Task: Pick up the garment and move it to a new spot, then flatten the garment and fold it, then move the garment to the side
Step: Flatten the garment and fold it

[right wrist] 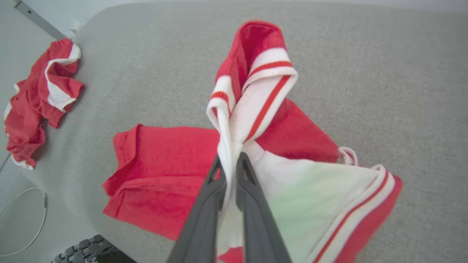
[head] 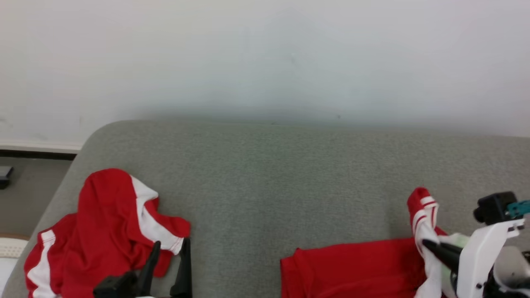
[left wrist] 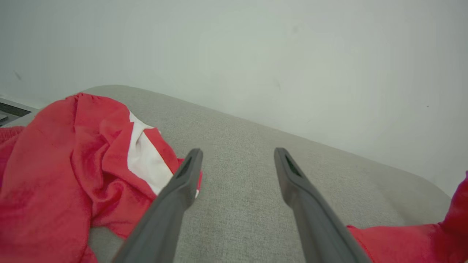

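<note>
Your right gripper had its fingers pinched on the striped white trim of the garment, raising that edge while the red body lay on the right side of the grey cushion, probably ready to carry it. Your left gripper hung spread wide and empty just beside another red garment, seemingly kept free for flattening

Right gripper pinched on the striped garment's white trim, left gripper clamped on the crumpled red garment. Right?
No. The left gripper is open, jaws apart over the grey cushion beside the crumpled red garment, as the left wrist view shows. The right gripper is pinched on the white trim of the striped garment.
</note>
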Robot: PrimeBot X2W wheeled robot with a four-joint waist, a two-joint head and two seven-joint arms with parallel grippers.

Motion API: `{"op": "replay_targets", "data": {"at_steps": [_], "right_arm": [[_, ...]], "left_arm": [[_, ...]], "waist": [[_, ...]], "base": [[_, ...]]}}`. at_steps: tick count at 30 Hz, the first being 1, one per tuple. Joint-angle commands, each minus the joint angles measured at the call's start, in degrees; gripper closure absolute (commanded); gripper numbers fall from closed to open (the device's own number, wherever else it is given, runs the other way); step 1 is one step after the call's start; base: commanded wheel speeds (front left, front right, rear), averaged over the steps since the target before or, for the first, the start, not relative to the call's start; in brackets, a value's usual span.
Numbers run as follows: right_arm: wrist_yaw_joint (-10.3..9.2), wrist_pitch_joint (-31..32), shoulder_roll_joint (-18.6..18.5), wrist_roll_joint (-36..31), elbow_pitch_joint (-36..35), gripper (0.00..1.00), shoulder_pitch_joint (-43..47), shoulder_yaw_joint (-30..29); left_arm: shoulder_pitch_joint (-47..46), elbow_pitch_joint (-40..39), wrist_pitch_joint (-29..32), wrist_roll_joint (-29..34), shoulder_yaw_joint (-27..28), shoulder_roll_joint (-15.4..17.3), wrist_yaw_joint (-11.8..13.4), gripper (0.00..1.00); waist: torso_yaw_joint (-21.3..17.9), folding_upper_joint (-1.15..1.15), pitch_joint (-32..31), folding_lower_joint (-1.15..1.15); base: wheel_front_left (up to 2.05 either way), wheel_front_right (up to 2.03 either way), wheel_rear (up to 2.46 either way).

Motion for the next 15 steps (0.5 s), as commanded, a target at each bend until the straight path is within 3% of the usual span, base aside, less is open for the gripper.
{"op": "replay_targets", "data": {"at_steps": [1,7,15], "right_arm": [[-0.13,0.5,0.27,0.1,-1.03,1.0,1.48,0.27],[-0.14,0.66,5.47,-0.03,-4.61,1.0,4.56,1.64],[-0.13,-0.13,12.85,0.84,0.56,1.0,3.92,4.91]], "left_arm": [[-0.26,0.18,0.01,-0.1,-0.04,-0.02,-0.17,0.0],[-0.72,0.95,0.0,-0.33,-0.58,-0.23,-0.39,0.0],[-1.7,1.9,0.0,-0.44,-1.29,-0.43,-0.49,0.0]], "waist": [[1.19,0.0,-0.14,0.0],[3.47,0.0,-0.13,0.0],[5.38,0.0,0.35,0.0]], "base": [[0.0,0.0,0.0],[0.0,0.0,0.0],[0.0,0.0,0.0]]}}
